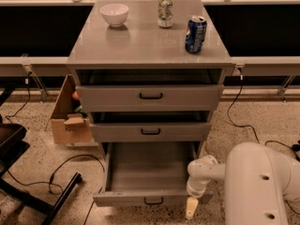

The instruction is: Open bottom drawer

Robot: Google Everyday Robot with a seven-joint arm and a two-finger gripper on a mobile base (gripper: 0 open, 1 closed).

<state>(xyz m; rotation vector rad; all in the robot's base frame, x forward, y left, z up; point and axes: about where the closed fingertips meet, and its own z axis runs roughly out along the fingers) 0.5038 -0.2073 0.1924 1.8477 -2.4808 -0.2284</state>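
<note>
Black stand (33, 191): on the floor at far left, with a dark cable (70, 165) looping beside it.
Cardboard box (70, 121): on the floor against the left side of the bench, flaps open, with a few things inside too small to tell.
White bowl (114, 14): upright on the back left of the bench top.
Bench (140, 46): grey, flat-topped, with three drawers stacked under it.
Top drawer (112, 97): widest front, black handle, slightly out.
Middle drawer (117, 131): narrower front, black handle, also slightly out.
Bottom drawer (126, 170): lowest of the three, drawn far out toward the camera, plain grey tray showing, with a small black handle (153, 201) on its front.
Silver can (164, 11): upright at the back of the bench top, right of the bowl.
Claw (190, 209): low, pointing down, just in front of the right end of the bottom drawer's front and right of its handle; it grips nothing I can see, and how far open it is I cannot tell.
Blue can (195, 34): upright near the right edge of the bench top, nearer the camera than the silver can.
Arm (260, 186): bulky white, filling the lower right corner.
</note>
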